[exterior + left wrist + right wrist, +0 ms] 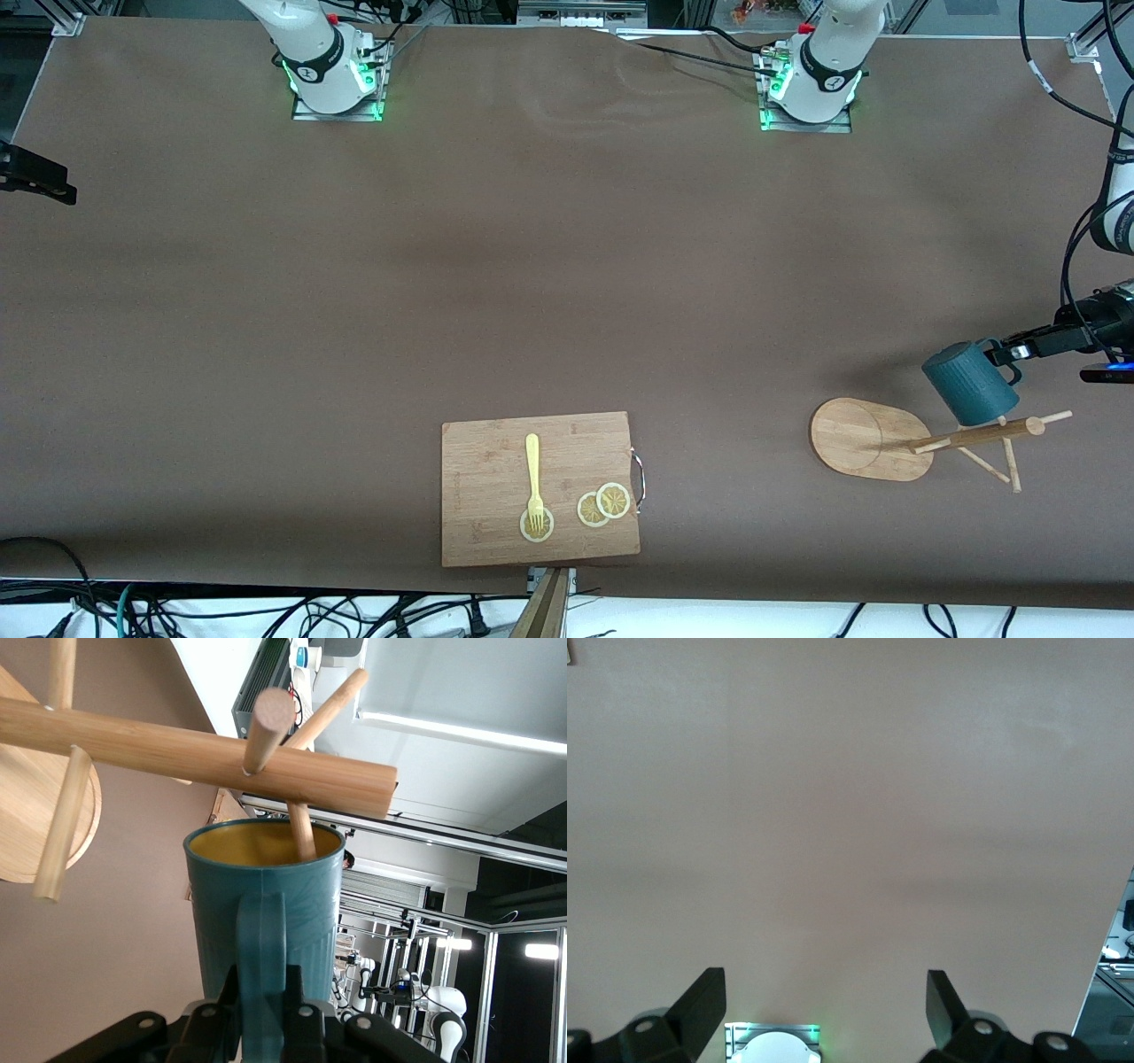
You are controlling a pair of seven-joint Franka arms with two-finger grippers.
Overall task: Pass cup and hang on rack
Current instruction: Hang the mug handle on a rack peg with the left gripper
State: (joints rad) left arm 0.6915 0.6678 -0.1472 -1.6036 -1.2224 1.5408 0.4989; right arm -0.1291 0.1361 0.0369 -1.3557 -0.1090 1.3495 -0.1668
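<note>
Left wrist view: left gripper (pixel 262 1014) is clamped on the handle of the small dark teal mug with mustard inside (pixel 263 904). The mug's open mouth faces the light bamboo mug tree (pixel 939 439), near the bench's left-arm edge; one thin peg (pixel 301 828) dips just inside the rim. Right gripper (pixel 824 1005) waits, fingers spread, over bare bench.

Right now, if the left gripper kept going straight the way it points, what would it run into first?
The left gripper, shut on the cup's handle, points at the rack. The cup's rim would probably meet the rack's pole or a peg first; depth is unclear.
</note>
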